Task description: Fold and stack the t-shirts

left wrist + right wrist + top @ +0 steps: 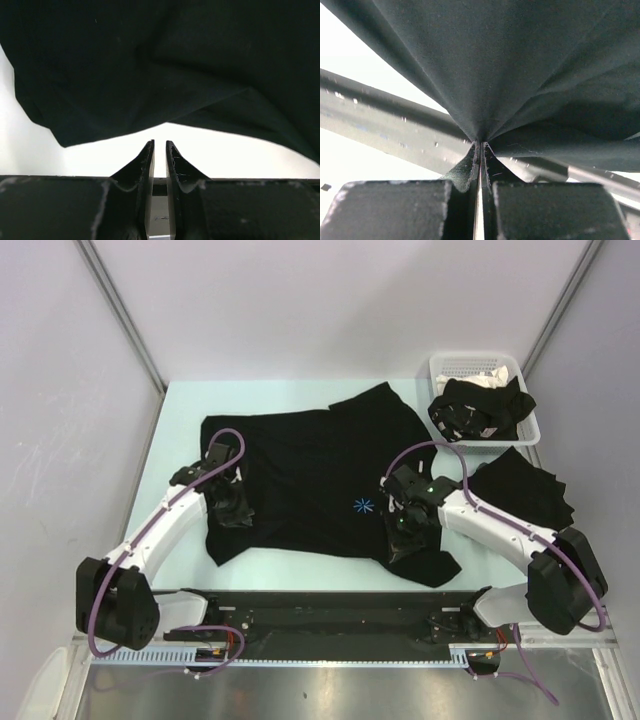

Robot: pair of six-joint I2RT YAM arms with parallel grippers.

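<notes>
Top external: shirt (310, 470) spread on tabletop (250, 400). Judged step: folding near hem; lift both corners level, keep cloth taut.
Left wrist: left fingers (146, 162) pinched to slit, no cloth seen between; shirt edge just beyond tips.
Right wrist: right fingers (465, 172) clenched on shirt, pleats radiating; bite depth hidden.

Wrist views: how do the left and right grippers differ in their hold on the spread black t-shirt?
The right gripper is shut on a pinch of the t-shirt, cloth fanning out from its tips. The left gripper is nearly closed, with no cloth between its jaws. The right gripper is at the shirt's right side and the left gripper at its left side. Both sit low at the same shirt.
</notes>
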